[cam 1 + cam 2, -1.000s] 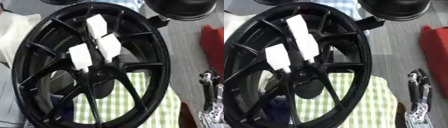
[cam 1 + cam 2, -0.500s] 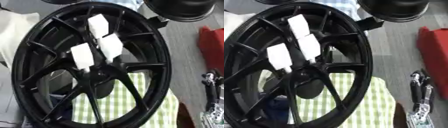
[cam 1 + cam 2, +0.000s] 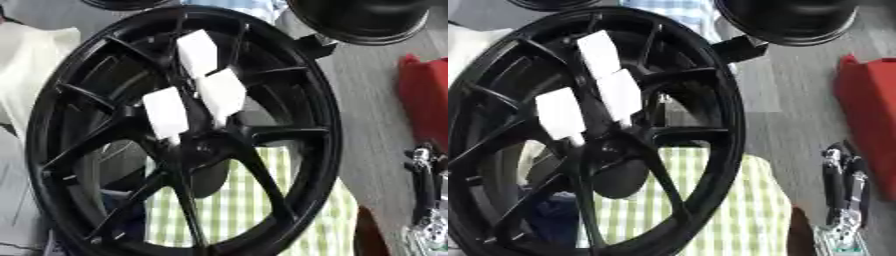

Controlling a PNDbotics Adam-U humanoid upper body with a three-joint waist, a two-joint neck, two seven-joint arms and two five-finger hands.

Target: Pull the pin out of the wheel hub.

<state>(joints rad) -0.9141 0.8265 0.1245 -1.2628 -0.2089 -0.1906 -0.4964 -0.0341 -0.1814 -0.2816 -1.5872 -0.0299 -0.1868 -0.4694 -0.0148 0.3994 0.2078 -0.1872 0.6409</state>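
Wheel hub (image 3: 262,135) fills the left, 3 white blocks (image 3: 219,92) on it; right robot hand (image 3: 843,185) fingers straight, apart.

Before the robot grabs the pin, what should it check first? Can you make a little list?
1. Wheel in view, hub facing the camera: ok.
2. Hub centre unobstructed: ok; three white blocks sit on the spokes just above it.
3. Pin located: cannot tell; nothing at the hub clearly reads as a pin.
4. Right hand near the wheel: not ok; it rests at the lower right, apart from the rim, fingers straight.
5. Left hand ready: cannot tell; it shows in neither view.
6. Something holding the wheel steady: cannot tell.
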